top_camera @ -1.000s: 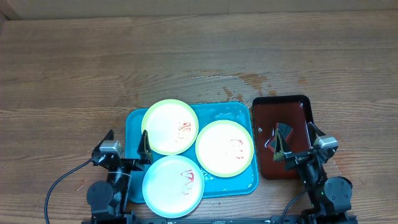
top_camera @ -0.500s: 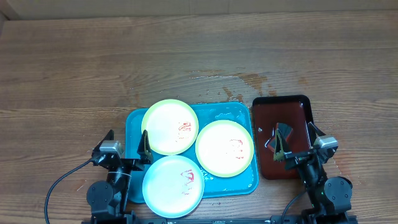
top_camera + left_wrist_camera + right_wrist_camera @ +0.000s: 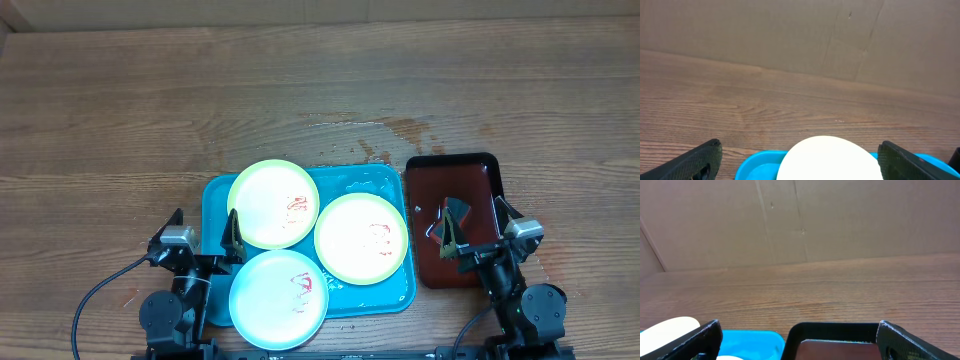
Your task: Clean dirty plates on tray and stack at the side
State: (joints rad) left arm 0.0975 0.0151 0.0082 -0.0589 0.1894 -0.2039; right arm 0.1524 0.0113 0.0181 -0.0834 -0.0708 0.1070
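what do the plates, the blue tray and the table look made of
Plates: likely plastic, with a smooth finish and thin, evenly coloured rims. Tray: probably moulded plastic, given the uniform turquoise, rounded corners and raised rim. Table: wood or wood-look laminate, matt with visible grain; cannot tell which.

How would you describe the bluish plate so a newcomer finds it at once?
Start at the turquoise tray near the front edge of the table. Of the three plates on it, the pale blue plate lies nearest the robot, overhanging the tray's front rim. Its rim is bluish-white; the other two plates have yellow-green rims.
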